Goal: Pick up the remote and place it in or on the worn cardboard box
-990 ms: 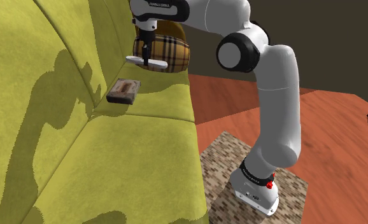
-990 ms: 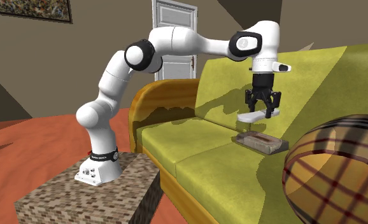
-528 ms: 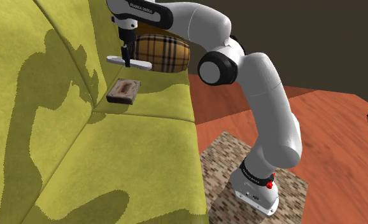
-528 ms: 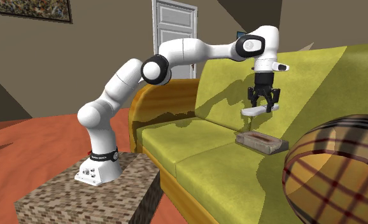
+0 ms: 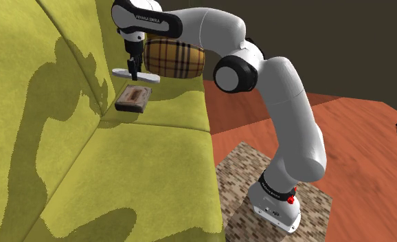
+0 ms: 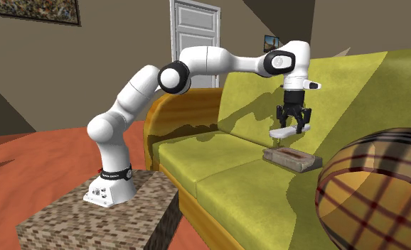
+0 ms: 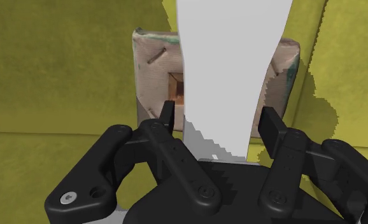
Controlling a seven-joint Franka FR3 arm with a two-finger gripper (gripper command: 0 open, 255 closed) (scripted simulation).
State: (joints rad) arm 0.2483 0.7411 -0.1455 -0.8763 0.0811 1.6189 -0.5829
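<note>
Grasp confirmed: the gripper [image 5: 132, 69] is clamped on the remote [image 5: 134, 75], drawn plain white, with the black fingers [image 7: 167, 114] pressing its two long edges so the slab cannot swing. The remote hangs in the air directly over the worn cardboard box [image 5: 133, 98], apart from it and not yet set down. The box lies flat on the yellow sofa [image 5: 66, 172] seat near the backrest, with a plaid cushion [image 5: 175, 58] just beyond it. Judgement: the remote is held level and centred above the box so that a straight descent lands it on top. Long axis is horizontal, roughly parallel to the seat. In the wrist view it runs away from the hand and appears to cross the box's longer side, overhanging its far edge. No buttons are drawn, so which end is the front cannot be told.
</note>
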